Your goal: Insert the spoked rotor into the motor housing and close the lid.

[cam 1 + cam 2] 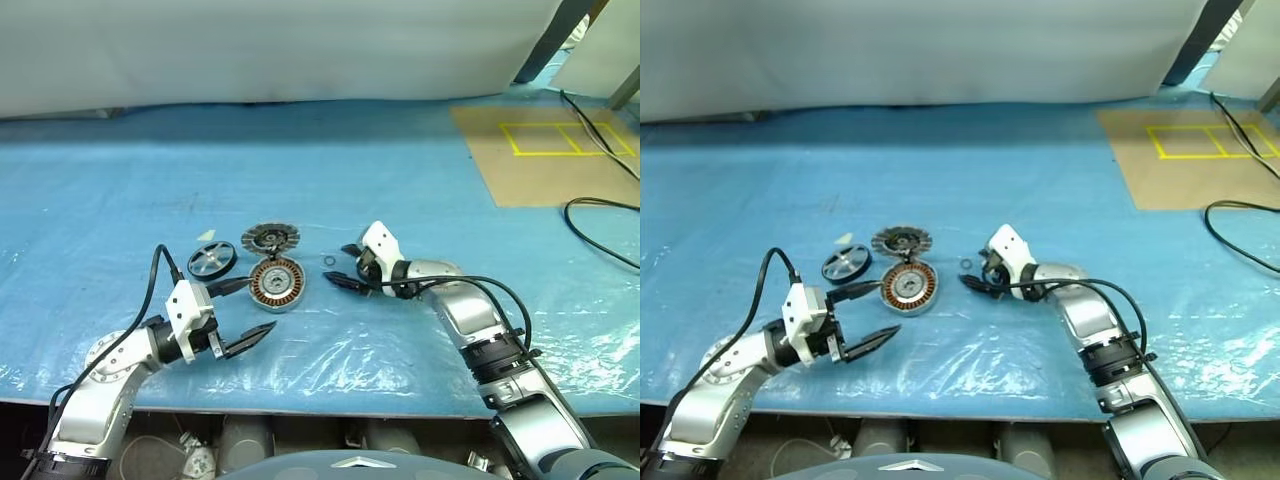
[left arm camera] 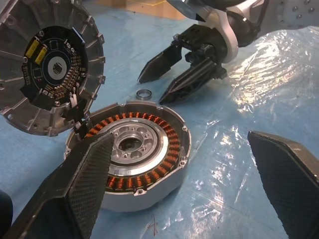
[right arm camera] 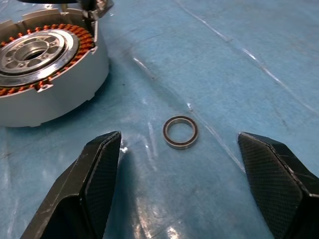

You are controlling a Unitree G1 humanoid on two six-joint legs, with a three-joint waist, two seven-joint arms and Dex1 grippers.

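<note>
Since the thin dark-rimmed, silver-spoked rotor [image 1: 211, 261], at ten o'clock from the copper-wound silver motor housing [image 1: 277, 283], looks light, stiff and slippery, pinch its rim; left gripper [image 1: 243, 315] and right gripper [image 1: 347, 266] both gape empty.

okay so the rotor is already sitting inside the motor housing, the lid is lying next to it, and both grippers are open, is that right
Not quite. The spoked rotor is not in the motor housing; it lies on the blue sheet beside it, and the left wrist view shows the housing's copper windings and bare hub uncovered. The rest holds: the lid lies next to the housing, and the left gripper and right gripper are both open.
</note>
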